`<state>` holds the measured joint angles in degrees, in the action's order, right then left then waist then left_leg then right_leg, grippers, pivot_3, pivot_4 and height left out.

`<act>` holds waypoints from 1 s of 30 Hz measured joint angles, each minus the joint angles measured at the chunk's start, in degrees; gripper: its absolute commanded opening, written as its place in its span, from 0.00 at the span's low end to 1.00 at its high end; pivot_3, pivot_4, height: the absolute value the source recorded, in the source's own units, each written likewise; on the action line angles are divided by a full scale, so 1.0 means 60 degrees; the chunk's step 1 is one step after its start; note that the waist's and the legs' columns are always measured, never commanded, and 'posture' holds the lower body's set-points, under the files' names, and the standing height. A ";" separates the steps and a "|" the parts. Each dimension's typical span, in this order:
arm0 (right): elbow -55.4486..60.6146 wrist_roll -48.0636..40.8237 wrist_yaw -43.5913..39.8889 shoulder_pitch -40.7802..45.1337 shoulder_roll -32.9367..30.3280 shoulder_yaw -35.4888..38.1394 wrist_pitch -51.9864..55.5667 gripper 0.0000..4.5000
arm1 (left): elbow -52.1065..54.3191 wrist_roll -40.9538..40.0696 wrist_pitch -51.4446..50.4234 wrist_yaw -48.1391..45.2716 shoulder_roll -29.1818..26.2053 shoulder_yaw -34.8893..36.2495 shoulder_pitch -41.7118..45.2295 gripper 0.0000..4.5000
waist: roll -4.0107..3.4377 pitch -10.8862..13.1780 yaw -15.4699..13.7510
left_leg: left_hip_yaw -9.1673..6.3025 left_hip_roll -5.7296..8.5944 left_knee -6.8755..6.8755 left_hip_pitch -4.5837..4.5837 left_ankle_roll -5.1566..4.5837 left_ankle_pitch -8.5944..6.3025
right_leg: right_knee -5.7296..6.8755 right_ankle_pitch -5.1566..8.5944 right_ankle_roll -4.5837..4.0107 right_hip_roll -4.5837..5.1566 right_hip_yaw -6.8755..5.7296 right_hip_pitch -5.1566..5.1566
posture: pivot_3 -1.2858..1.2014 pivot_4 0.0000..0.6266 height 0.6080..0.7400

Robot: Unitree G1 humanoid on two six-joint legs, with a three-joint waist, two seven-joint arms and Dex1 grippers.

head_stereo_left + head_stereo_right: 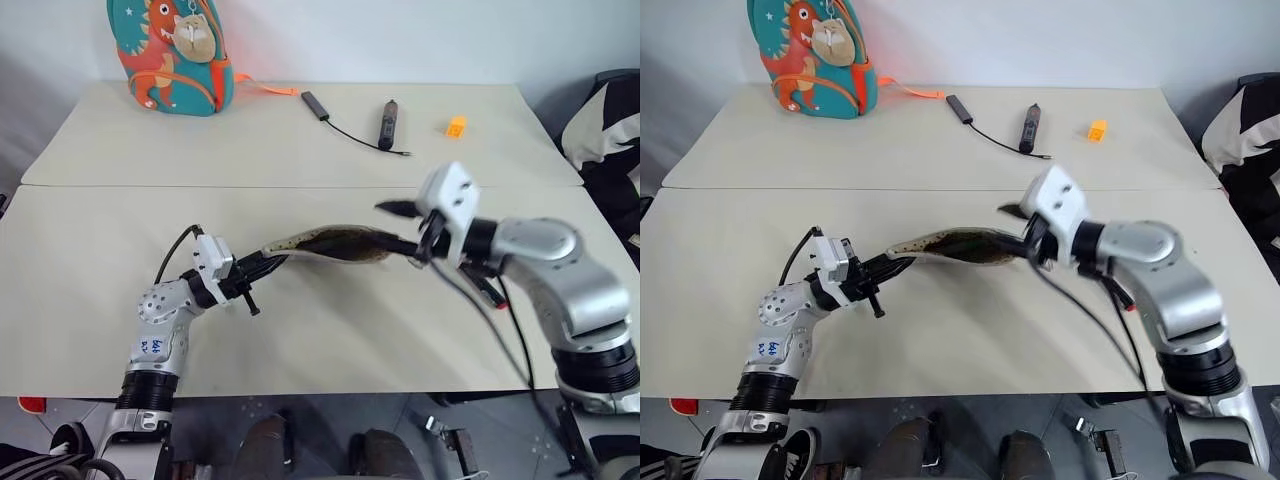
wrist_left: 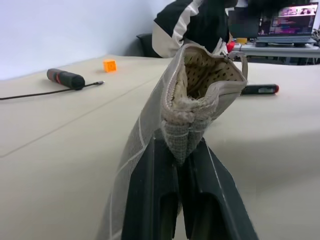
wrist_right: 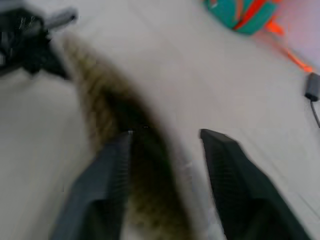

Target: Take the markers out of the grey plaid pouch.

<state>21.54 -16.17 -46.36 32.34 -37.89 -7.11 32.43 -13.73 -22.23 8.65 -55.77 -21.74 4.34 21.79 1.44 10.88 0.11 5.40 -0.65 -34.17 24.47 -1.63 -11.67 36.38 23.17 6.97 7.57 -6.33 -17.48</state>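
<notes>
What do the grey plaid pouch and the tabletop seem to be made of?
Grey plaid pouch: woven fabric, matte. The weave shows at the pinched end, it sags between the grippers, and a zipper runs along its open mouth. The lining looks like dotted cloth.

Tabletop: a smooth, hard beige surface with a faint sheen, probably laminate or coated board; the pictures leave the core material open.

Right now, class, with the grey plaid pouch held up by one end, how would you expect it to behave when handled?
Probably floppy: the grey plaid pouch sags in a curve from the left hand pinching its end. Likely light, since that one pinch on its end seam keeps it off the table. Its open mouth gapes loosely, so it may fold or twist if pushed.
</notes>
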 measured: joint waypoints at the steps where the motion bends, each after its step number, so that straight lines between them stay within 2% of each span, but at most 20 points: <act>1: -0.0001 0.0144 -0.0018 -0.0006 -0.0008 -0.0071 -0.0239 0.19 | 0.0014 0.0000 -0.0020 0.0016 0.0010 -0.0003 0.0000 0.00 | 0.0000 0.0000 0.0002 | -0.0001 0.0000 -0.0003 0.0000 0.0000 0.0000 | -0.0007 0.0000 0.0000 0.0000 -0.0004 0.0000 | 0.52 0.24 1.00; 3: -0.0035 0.0407 -0.0113 -0.0052 -0.0058 -0.0251 -0.0706 0.04 | 0.0102 0.0000 -0.0091 0.0058 0.0064 -0.0037 -0.0002 0.00 | 0.0000 0.0000 0.0004 | -0.0001 -0.0003 -0.0004 -0.0005 0.0000 0.0001 | -0.0019 0.0000 0.0000 -0.0001 -0.0002 0.0001 | 0.52 0.24 1.00; 4: -0.0138 0.0518 -0.0137 -0.0079 -0.0054 -0.0334 -0.0879 0.01 | 0.0209 0.0000 -0.0142 0.0069 0.0082 -0.0078 -0.0011 0.00 | 0.0000 0.0000 0.0006 | -0.0003 -0.0006 -0.0005 -0.0004 0.0001 0.0001 | -0.0019 0.0000 0.0000 -0.0002 0.0000 0.0001 | 0.52 0.24 1.00; 9: -0.0732 0.1137 -0.0131 -0.0046 0.0061 -0.0728 -0.1498 0.01 | 0.0600 -0.0004 -0.0416 0.0117 0.0133 -0.0173 -0.0042 0.00 | 0.0000 0.0000 0.0008 | -0.0002 -0.0005 -0.0007 -0.0005 0.0001 0.0002 | -0.0017 -0.0001 -0.0001 -0.0002 0.0000 0.0001 | 0.52 0.24 1.00; 15: -0.1993 0.3628 0.0202 0.0099 -0.0137 -0.2195 -0.3108 0.01 | 0.1136 -0.0001 -0.0752 0.0176 0.0269 -0.0483 -0.0076 0.00 | 0.0000 0.0000 0.0017 | 0.0002 -0.0005 -0.0010 -0.0007 0.0003 0.0004 | -0.0016 0.0000 -0.0001 -0.0004 0.0001 0.0001 | 0.52 0.24 1.00; 21: -0.2750 0.5520 0.1111 0.0546 0.0785 -0.2936 -0.2949 0.01 | 0.1585 0.0095 -0.0825 0.0178 0.0263 -0.0909 -0.0253 0.00 | 0.0000 0.0000 0.0026 | -0.0006 -0.0011 -0.0014 -0.0008 0.0015 0.0012 | 0.0000 -0.0001 -0.0002 -0.0010 0.0006 0.0001 | 0.52 0.24 1.00; 24: -0.3060 0.5893 0.1396 0.0539 0.1257 -0.2997 -0.2762 0.15 | 0.1779 0.0118 -0.0941 0.0201 0.0263 -0.0982 -0.0402 0.00 | -0.0001 0.0000 0.0025 | -0.0004 -0.0008 -0.0014 -0.0007 0.0013 0.0013 | 0.0002 -0.0001 -0.0002 -0.0010 0.0008 0.0000 | 0.52 0.24 1.00; 30: -0.3046 0.6091 0.1378 0.0563 0.1401 -0.2904 -0.2607 0.59 | 0.1853 0.0095 -0.1216 0.0323 0.0277 -0.0995 -0.0435 0.00 | -0.0001 0.0000 0.0007 | -0.0005 -0.0004 -0.0016 -0.0007 0.0010 0.0014 | 0.0002 -0.0001 -0.0002 -0.0008 0.0018 0.0001 | 0.52 0.24 1.00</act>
<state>3.27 20.38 -38.09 35.71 -29.48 -24.54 16.79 -2.61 -21.65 1.35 -53.83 -20.08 -1.63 19.18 1.43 10.88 0.15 5.38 -0.67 -34.26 24.43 -1.58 -11.58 36.39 23.16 6.96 7.52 -6.22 -17.47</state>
